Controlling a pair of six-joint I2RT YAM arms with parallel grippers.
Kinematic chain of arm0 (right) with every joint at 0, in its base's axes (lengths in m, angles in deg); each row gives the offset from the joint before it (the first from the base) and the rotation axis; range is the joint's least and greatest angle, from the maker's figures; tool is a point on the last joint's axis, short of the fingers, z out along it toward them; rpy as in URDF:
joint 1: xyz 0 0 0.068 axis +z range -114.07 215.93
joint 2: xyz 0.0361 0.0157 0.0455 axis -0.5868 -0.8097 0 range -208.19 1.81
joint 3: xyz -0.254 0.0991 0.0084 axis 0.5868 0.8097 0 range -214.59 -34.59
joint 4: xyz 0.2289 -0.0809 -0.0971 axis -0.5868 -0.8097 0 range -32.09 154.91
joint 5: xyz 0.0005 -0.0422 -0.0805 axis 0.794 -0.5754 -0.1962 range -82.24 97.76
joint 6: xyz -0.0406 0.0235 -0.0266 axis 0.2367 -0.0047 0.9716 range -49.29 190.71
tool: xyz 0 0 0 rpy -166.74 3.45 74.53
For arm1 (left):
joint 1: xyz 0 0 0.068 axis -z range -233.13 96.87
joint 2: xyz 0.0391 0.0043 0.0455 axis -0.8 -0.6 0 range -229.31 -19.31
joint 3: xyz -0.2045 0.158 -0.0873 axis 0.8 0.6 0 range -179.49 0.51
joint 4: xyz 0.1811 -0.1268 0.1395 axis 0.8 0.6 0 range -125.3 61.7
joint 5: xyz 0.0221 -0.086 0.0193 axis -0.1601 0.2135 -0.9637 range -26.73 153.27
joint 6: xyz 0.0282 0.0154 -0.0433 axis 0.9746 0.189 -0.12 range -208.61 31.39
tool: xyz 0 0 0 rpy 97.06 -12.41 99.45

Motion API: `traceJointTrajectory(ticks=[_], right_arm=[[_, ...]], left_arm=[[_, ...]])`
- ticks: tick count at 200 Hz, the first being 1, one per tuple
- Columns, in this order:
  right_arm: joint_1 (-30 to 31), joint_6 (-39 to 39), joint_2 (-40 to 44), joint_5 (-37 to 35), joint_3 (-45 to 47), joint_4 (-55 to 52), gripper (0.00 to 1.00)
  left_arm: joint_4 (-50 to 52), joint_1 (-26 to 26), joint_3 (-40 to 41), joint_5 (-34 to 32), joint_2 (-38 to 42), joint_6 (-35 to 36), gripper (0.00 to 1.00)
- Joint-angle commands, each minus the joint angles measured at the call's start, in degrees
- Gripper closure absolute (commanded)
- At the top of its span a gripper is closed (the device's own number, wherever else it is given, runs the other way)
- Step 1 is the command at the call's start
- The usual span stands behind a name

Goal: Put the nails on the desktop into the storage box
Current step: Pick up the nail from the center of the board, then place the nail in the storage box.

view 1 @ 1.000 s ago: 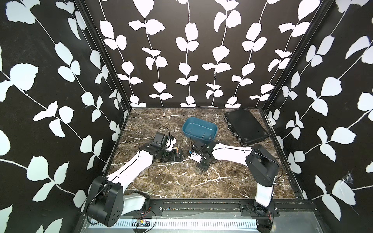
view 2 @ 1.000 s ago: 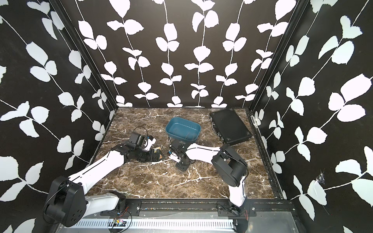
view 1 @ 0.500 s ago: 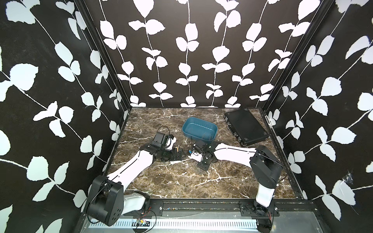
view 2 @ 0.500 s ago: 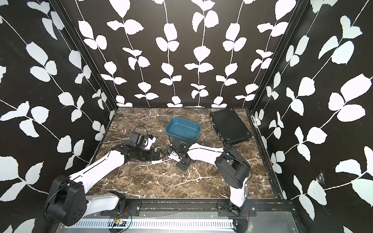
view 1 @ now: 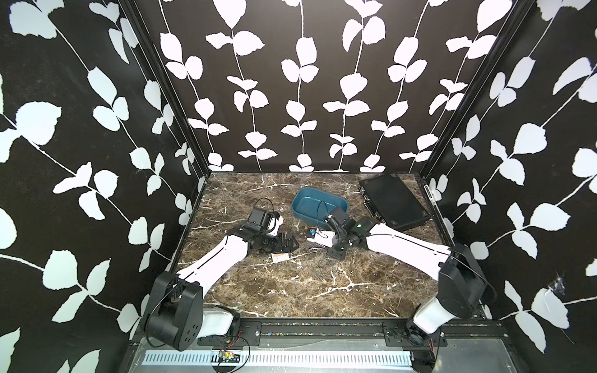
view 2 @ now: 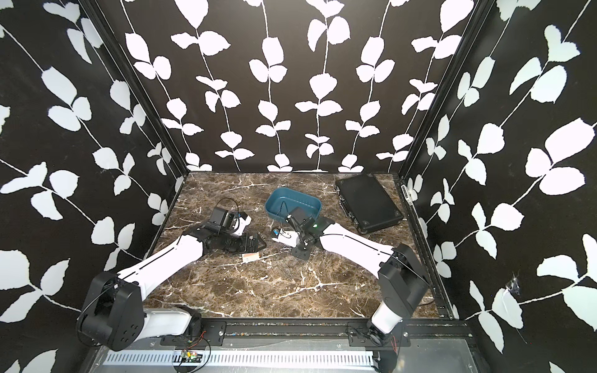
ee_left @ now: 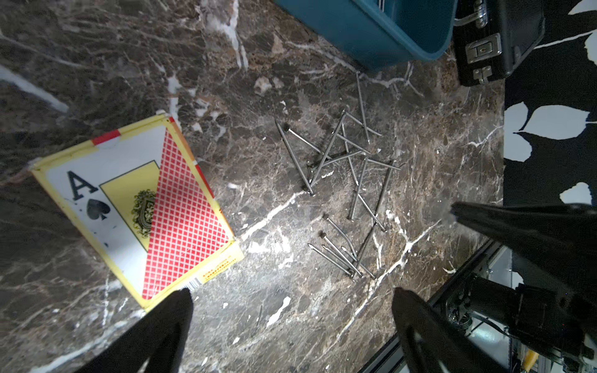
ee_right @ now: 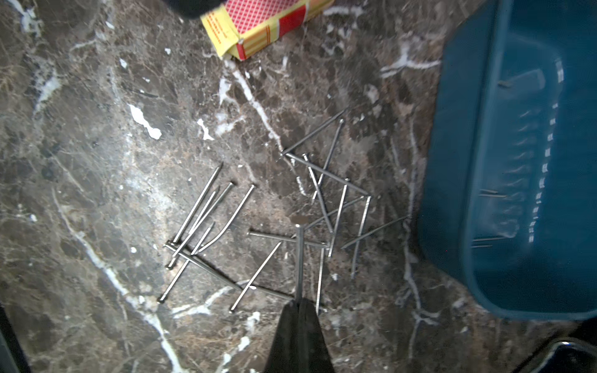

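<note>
Several thin silvery nails (ee_right: pixel 323 206) lie scattered and crossed on the dark marble desktop (view 1: pixel 290 297), just in front of the teal storage box (view 1: pixel 319 206). In both top views the pile (view 2: pixel 292 273) shows faintly between the two arms. My right gripper (ee_right: pixel 298 303) is shut on one nail (ee_right: pixel 299 258), which sticks out straight from the fingertips above the pile. A few nails (ee_right: pixel 487 193) lie inside the storage box. My left gripper (ee_left: pixel 290 295) stands open low over the desktop beside the pile, with nothing between its fingers.
A yellow playing-card box (ee_left: pixel 139 206) lies flat on the desktop, close to the left gripper and beside the nails. A flat black case (view 1: pixel 392 200) sits at the back right. Black walls with white leaves enclose three sides.
My right gripper's jaws have closed the last bit onto the nail. The left gripper has barely moved. The storage box has not moved.
</note>
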Motion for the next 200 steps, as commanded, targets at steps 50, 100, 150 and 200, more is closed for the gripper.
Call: traceJointTrajectory(ticks=[50,100,150,200], right_arm=[[-10.1,35.5,-4.5,5.1,-9.1,5.8,1.00],[-13.6,47.0,-15.5,5.9,-21.2,3.9,1.00],[-16.6,56.2,-23.8,7.7,-24.9,8.2,1.00],[-18.9,59.2,-30.6,8.7,-28.5,9.7,1.00]], left_arm=[[2.8,-0.1,-3.4,-1.1,-1.1,3.4,0.01],[5.5,-1.1,-4.1,-1.1,-0.3,4.0,0.01],[9.5,-1.7,-6.0,-0.7,-0.1,4.3,0.01],[12.1,-2.0,-5.5,-0.3,-0.1,4.1,0.01]])
